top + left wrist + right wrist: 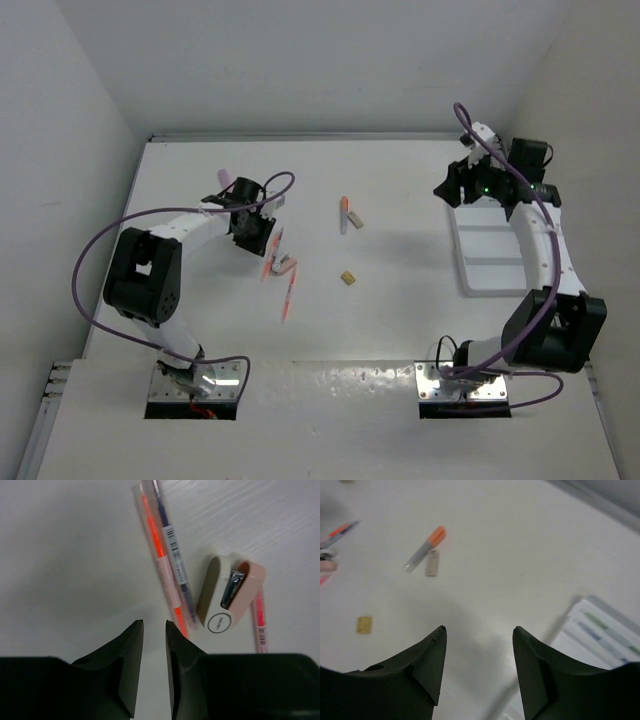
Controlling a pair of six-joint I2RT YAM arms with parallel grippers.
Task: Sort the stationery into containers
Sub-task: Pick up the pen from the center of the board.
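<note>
My left gripper is low over the table, its jaws a narrow gap apart and empty. Just right of it lie an orange-red pen and a purple-grey pen side by side. Beside them are a cream-and-pink stapler-like block and a pink-red pen. An orange-capped marker, a grey-white block and a tan block lie mid-table. My right gripper is open and empty above the far end of the white tray.
A small pink item lies at the far left behind the left arm. Blurred green and blue items lie in the tray's compartments. Walls close the table on the left, back and right.
</note>
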